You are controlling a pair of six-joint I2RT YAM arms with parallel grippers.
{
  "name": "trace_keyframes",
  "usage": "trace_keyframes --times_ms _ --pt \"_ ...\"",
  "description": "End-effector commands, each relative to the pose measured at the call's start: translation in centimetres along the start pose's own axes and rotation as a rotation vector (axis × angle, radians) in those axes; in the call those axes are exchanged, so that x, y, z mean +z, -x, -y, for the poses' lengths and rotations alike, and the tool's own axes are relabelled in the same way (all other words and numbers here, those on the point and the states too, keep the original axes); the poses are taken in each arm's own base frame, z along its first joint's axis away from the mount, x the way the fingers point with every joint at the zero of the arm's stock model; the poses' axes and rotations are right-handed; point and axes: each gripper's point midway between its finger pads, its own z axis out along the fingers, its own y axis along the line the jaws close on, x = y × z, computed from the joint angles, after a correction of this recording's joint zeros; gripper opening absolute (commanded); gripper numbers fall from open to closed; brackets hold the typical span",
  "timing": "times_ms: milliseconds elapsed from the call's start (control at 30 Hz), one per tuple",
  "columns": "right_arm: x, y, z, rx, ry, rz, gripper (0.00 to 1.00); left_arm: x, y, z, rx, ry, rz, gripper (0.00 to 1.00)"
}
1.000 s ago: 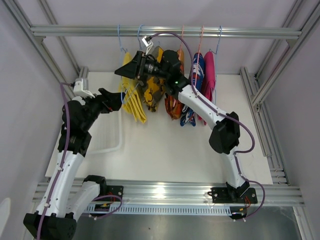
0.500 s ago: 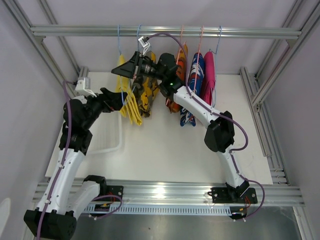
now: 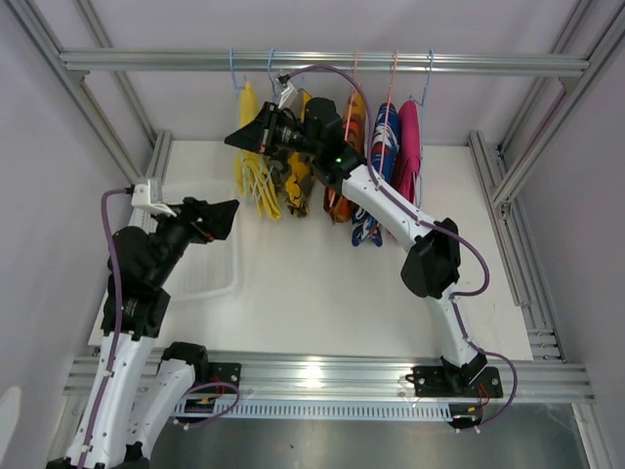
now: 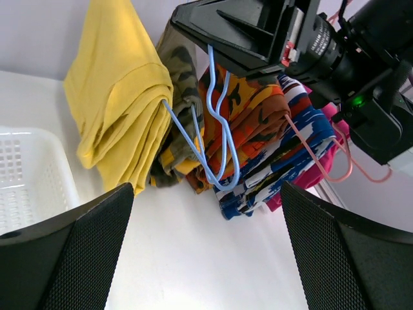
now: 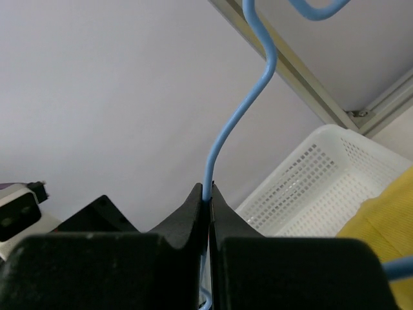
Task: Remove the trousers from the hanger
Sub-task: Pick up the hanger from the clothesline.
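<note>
Trousers (image 3: 384,147) draped on hangers (image 3: 395,73) under rail (image 3: 322,61). Right gripper (image 5: 208,194) pinched on blue hanger wire (image 5: 222,139). Left gripper (image 4: 206,190) spread wide, empty.

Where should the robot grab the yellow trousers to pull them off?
Grip the thick lower fold of the yellow trousers, which dangles loose. Come from the white basket side: that flank is bare, while the camouflage pair presses against the other. The open left pincer faces it from there.
</note>
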Motion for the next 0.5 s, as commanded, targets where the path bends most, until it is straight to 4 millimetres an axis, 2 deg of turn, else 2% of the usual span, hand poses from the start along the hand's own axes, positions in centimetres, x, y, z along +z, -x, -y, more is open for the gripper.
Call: trace_keyframes --times_ms 0,200,333,467 --pt "-0.8 2.8 -8.0 -0.207 0.101 0.033 0.00 -1.5 -0.3 0.0 0.007 0.016 0.000 0.99" --pt "-1.3 3.7 -9.8 -0.262 0.108 0.052 0.00 -3.3 -2.1 -0.7 0.024 0.027 -0.010 0.99" --pt "-1.5 4.4 -10.7 -0.294 0.115 0.072 0.00 -3.7 -3.5 -1.8 0.034 0.059 -0.022 1.00" --pt "-1.5 5.0 -11.3 -0.328 0.115 0.087 0.00 -3.8 -4.3 -2.1 0.036 0.060 -0.039 0.99"
